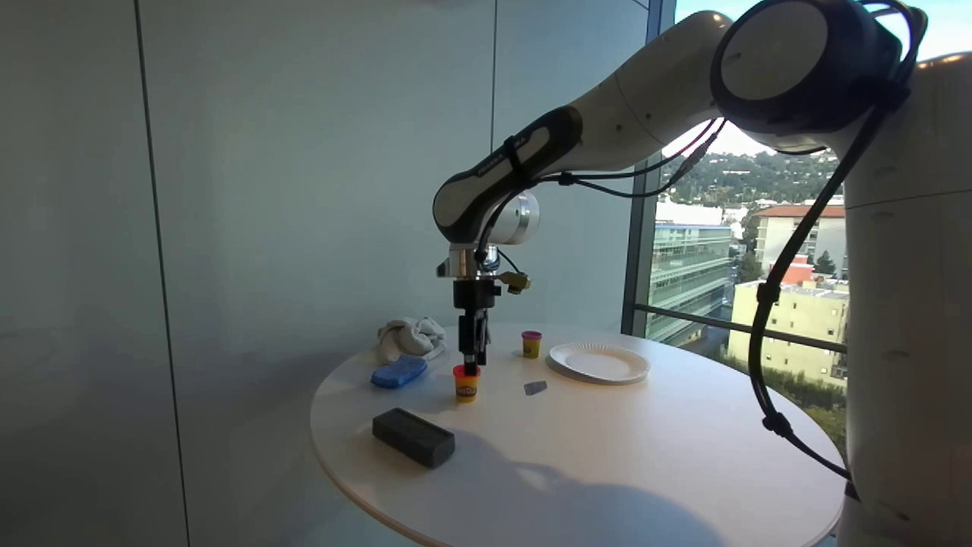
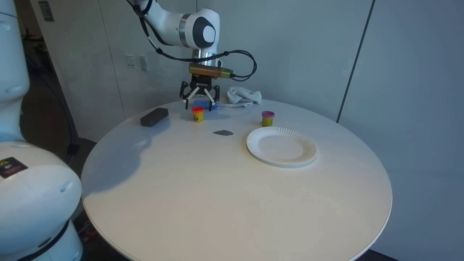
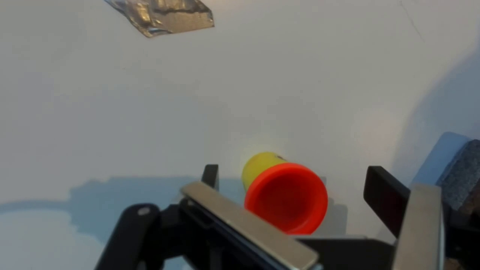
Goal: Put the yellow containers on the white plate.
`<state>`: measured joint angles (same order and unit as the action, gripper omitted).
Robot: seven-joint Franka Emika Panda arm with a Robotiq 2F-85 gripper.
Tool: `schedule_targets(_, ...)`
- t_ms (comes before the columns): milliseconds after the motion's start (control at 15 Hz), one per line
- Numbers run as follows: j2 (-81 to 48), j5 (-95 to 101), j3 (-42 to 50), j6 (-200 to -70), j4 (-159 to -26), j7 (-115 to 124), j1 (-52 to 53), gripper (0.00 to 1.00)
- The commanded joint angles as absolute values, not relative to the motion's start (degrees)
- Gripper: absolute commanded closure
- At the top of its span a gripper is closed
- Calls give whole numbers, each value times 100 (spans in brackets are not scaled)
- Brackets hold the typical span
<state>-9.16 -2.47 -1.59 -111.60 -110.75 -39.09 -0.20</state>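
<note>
A yellow container with a red lid stands upright on the table in both exterior views (image 1: 466,390) (image 2: 198,117); its lid and part of its side show in the wrist view (image 3: 287,198). My gripper (image 1: 472,368) points down just above it and is open, as an exterior view (image 2: 198,107) and the wrist view (image 3: 294,183) show. Its fingers are on either side of the lid, with nothing held. A second yellow container with a purple lid (image 1: 531,347) (image 2: 267,121) stands upright beside the white plate (image 1: 600,362) (image 2: 282,148). The plate bears nothing.
A dark block (image 1: 414,437) (image 2: 154,116) lies near the red-lidded container, partly seen in the wrist view (image 3: 461,176). A blue sponge (image 1: 399,372) and a white cloth (image 1: 410,339) lie near the wall. A flat grey tape patch (image 1: 535,388) (image 3: 168,17) is on the table.
</note>
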Motion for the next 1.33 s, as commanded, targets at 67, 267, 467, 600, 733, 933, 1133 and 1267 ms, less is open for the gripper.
schedule_targets(67,-945,-292,-289,-11120,-10974,-4194,-16,0)
schedule_targets(267,-1085,-232,-341,-11133,-10883,-4171,19,0)
schedule_targets(467,-1202,-132,-342,-11260,-10846,-4107,23,25)
schedule_targets(600,-1232,-157,-344,-11283,-10816,-4159,0,34)
schedule_targets(733,-1255,-125,-345,-11341,-10788,-4139,-5,49)
schedule_targets(933,-1242,-89,-339,-11367,-10771,-4158,-18,72)
schedule_targets(1133,-1193,-51,-320,-11378,-10772,-4116,-35,72)
schedule_targets(1267,-996,106,-251,-11506,-10849,-3960,-59,72)
